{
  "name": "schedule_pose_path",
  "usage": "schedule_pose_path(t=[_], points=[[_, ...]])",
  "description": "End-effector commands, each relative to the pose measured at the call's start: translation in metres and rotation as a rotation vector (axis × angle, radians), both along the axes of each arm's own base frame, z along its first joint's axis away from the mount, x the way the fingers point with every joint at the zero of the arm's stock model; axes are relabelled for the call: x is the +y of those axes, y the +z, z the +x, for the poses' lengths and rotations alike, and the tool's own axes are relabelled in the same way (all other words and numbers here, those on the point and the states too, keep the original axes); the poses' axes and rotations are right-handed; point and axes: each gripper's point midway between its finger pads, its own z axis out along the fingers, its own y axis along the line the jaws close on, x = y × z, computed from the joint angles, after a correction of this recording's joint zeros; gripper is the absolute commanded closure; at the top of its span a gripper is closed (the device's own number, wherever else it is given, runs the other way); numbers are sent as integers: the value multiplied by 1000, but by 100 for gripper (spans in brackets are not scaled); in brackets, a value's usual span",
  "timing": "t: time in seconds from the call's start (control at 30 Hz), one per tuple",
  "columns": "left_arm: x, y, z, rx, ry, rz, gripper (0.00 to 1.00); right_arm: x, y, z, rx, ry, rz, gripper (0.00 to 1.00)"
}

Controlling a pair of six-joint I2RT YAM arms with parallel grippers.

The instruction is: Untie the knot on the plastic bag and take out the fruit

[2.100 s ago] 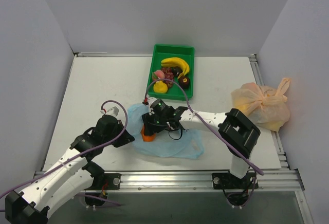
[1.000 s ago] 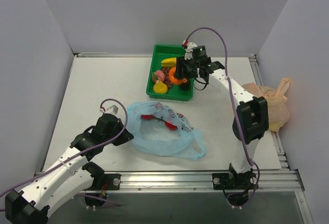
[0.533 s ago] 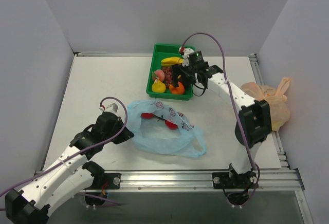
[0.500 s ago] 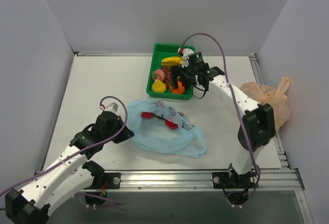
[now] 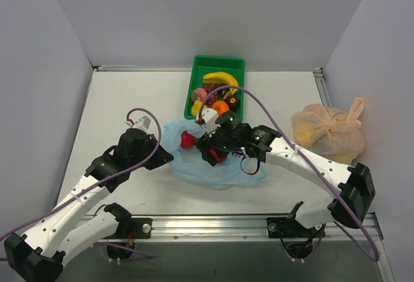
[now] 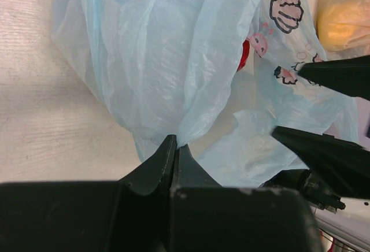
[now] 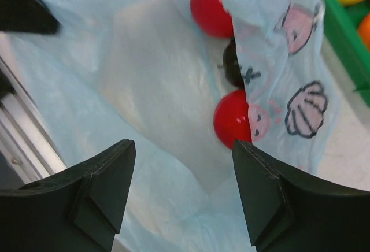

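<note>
a: near side, left gripper [image 6: 176, 145] is raised, fingers pinched tight on a crinkly fold of the thin, see-through blue plastic bag [image 6: 162, 61].
b: and the right gripper [image 7: 182, 151] leans over its mouth, fingers spread, gripping nothing. two glossy round red apples [image 7: 230, 119] lie inside.
a: far back, curved banana [image 5: 220, 78] and orange [image 5: 220, 107] sit in the green tray [image 5: 220, 60].

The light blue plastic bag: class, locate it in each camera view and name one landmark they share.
Top external: the light blue plastic bag lies at the centre, just below the green tray.
Left wrist: it fills the upper picture, its edge pinched in the left gripper.
Right wrist: it fills the picture beneath the open right gripper.
Shared landmark: the red apples inside it.
</note>
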Motion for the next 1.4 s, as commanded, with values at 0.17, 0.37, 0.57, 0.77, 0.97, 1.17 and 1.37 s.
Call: schedule_pose_path(t=[0.17, 0.37, 0.57, 0.77, 0.97, 1.17, 1.37], points=[[-11, 20, 6, -53, -47, -32, 100, -25, -81, 18, 41, -47, -290, 33], [-11, 11, 1, -28, -57, -33, 100, -28, -95, 40, -9, -120, -354, 26], [-11, 0, -4, -6, -65, -23, 100, -30, -119, 45, 25, -131, -411, 24], [-10, -11, -9, 19, -76, -15, 100, -31, -133, 55, 33, -161, -445, 14], [-6, -22, -13, 37, -72, -4, 100, -20, -125, 71, 14, -212, -373, 0], [-3, -31, -17, 50, -66, 5, 100, -13, -117, 85, 26, -338, -230, 0], [0, -40, -19, 66, -57, 17, 100, -5, -125, 85, 67, -364, -168, 3]])
